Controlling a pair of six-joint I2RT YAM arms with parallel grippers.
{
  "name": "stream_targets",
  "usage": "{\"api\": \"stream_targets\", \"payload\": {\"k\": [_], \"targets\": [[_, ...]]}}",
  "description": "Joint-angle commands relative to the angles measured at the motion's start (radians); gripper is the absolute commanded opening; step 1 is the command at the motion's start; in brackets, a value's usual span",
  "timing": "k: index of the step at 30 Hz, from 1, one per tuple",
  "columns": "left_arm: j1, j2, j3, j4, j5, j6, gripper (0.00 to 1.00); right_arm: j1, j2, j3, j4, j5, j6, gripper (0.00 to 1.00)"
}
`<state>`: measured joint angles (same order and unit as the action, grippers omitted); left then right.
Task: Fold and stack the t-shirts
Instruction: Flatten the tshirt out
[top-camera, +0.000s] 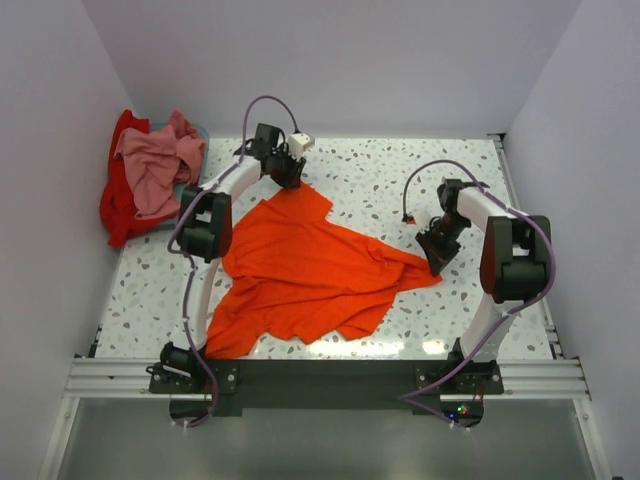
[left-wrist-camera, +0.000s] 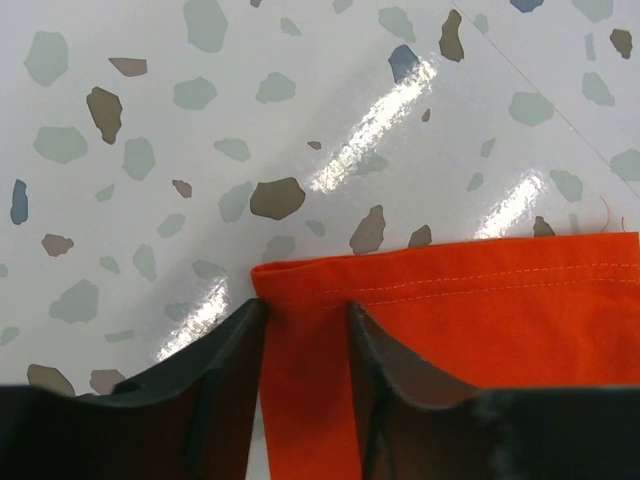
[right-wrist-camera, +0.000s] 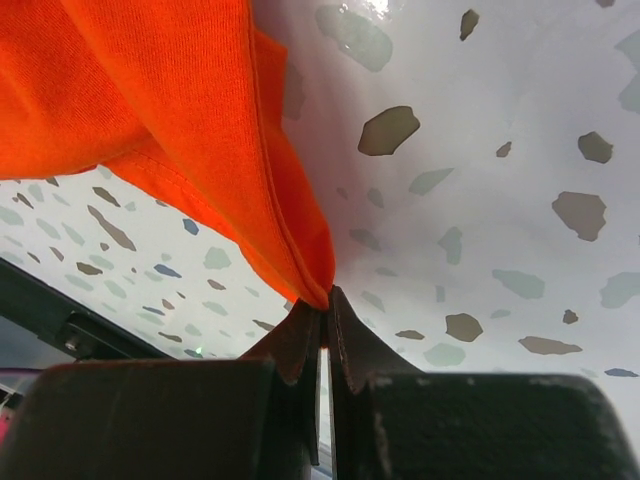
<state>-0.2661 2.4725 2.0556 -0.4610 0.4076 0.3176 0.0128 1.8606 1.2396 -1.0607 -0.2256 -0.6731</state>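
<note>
My overhead feed is bright and evenly lit, with only faint soft shadows edging the bright orange cloth t-shirt on the glossy white speckled tabletop. On the left wrist feed, white glare streaks cross that tabletop diagonally, and the left gripper, its dark fingers close to the lens, is out of focus. The right gripper looks equally blurred, and the shirt shades the tabletop beneath it.
</note>
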Motion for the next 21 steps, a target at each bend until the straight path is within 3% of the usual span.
{"api": "stream_targets", "payload": {"k": [1,5,12,15,21], "targets": [[-0.001,0.072,0.032,-0.12,-0.007,-0.015,0.35,0.001,-0.008,0.052,-0.019,0.005,-0.011,0.0],[-0.01,0.049,0.015,-0.14,-0.036,0.021,0.0,-0.001,-0.008,0.101,-0.045,-0.001,-0.014,0.0],[0.111,-0.139,0.058,-0.078,-0.01,-0.083,0.0,-0.002,0.009,0.357,-0.074,0.038,-0.014,0.0],[0.165,-0.298,0.06,-0.01,-0.006,-0.126,0.0,-0.002,0.038,0.637,-0.074,0.061,0.013,0.0],[0.245,-0.528,0.034,0.158,-0.024,-0.224,0.0,-0.001,0.019,0.975,0.071,0.189,0.064,0.0]]}}
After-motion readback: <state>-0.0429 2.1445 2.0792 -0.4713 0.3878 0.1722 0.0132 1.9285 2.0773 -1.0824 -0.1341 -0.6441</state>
